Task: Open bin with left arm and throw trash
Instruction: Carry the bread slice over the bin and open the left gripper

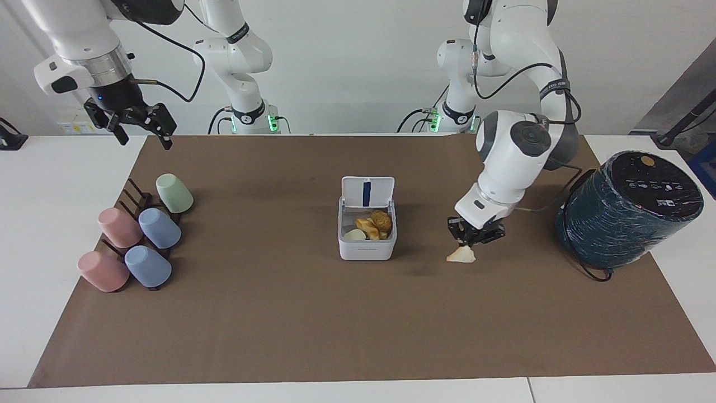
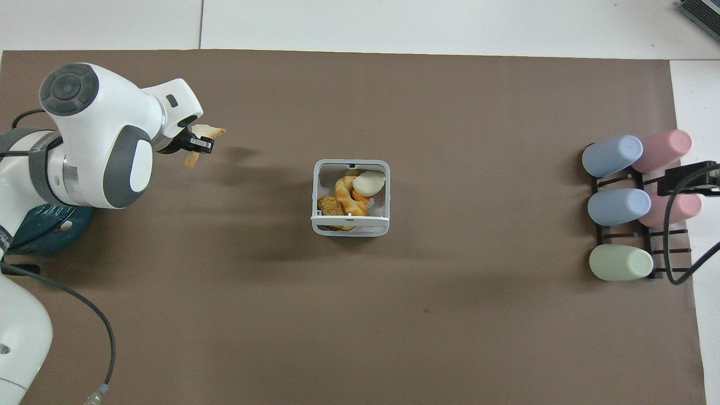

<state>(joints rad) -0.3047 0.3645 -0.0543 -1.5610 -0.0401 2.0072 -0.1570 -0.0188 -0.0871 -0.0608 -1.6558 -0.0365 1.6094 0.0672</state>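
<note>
Lid (image 1: 367, 192): blue stripe, writing unreadable

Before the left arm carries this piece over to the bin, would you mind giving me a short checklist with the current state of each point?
1. Bin lid open: ok, it stands upright at the edge nearer the robots.
2. Left gripper shut on the toast wedge: ok, the wedge hangs below it, clear of the brown mat.
3. Room in the bin: ok, though food scraps already cover its floor.
4. Path from wedge to bin: ok, nothing lies on the mat between them.
5. Right gripper out of the way: ok, it waits open, high over the mat's corner near the cup rack.
6. Grip firm enough for the move: cannot tell.
</note>
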